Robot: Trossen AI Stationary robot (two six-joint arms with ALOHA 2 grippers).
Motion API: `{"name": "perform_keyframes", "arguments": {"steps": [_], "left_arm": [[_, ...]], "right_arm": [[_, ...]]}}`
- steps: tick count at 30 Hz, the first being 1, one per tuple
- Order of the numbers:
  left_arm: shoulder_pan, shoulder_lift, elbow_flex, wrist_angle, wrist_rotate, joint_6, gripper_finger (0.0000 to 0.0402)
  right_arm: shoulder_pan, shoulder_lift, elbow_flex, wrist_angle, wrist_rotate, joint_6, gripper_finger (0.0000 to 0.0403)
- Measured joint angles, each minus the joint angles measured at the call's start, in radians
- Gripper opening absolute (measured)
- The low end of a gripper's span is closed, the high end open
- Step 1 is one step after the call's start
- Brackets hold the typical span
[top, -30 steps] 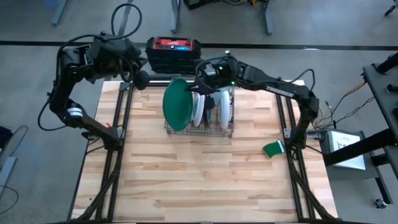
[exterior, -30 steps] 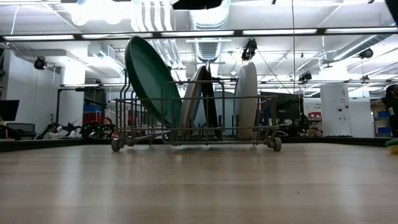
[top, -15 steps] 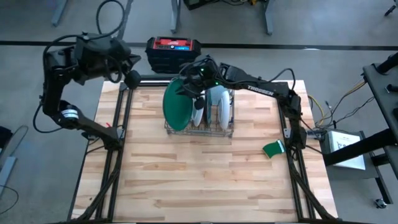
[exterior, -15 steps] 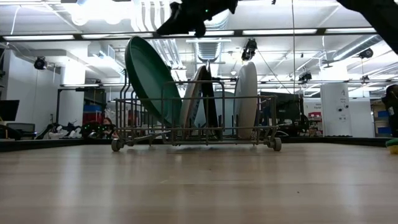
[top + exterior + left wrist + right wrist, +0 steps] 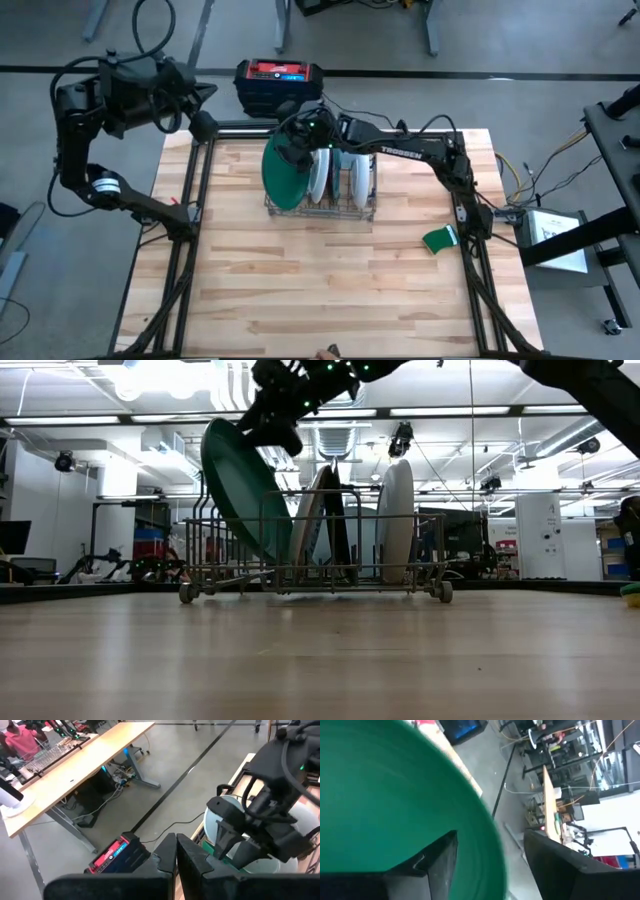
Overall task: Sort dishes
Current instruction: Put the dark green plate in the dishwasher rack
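Observation:
A grey wire rack (image 5: 320, 208) stands at the table's far middle with the dishes on edge in it. The large dark green plate (image 5: 280, 180) leans at the rack's left end, with two pale plates (image 5: 318, 178) (image 5: 360, 178) to its right. My right gripper (image 5: 275, 425) is open at the green plate's top rim (image 5: 495, 845), one finger on each side of it; no touch shows. My left gripper (image 5: 205, 126) is shut and holds nothing. It hangs beyond the table's far left corner.
A red-and-black box (image 5: 280, 78) sits just beyond the table's far edge. A small green object (image 5: 438, 240) lies at the right edge. Dark frame rails (image 5: 190, 200) run along both sides. The near half of the wooden top (image 5: 320, 300) is bare.
My right gripper has moved toward the table's left and come down to the green plate's top rim, and it has opened. My left arm has drawn back toward the left, away from the rack. The plates have stayed in place.

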Motion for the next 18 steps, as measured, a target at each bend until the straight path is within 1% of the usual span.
{"name": "perform_keyframes", "arguments": {"steps": [4,8,12,18], "left_arm": [[0.000,0.001,0.000,-0.001,0.000,0.000,0.0001],[0.000,0.005,0.000,-0.001,0.001,0.000,0.0001],[0.000,0.012,-0.001,-0.001,0.002,0.000,0.0001],[0.000,0.026,-0.002,-0.001,0.003,0.000,0.0001]], "right_arm": [[0.000,0.007,0.000,0.010,0.004,-0.001,0.0211],[0.000,0.007,0.000,0.023,0.004,-0.001,0.0180],[0.000,0.006,0.000,0.025,0.004,-0.002,0.0126],[0.000,0.005,-0.001,0.024,0.004,-0.005,0.0027]]}}
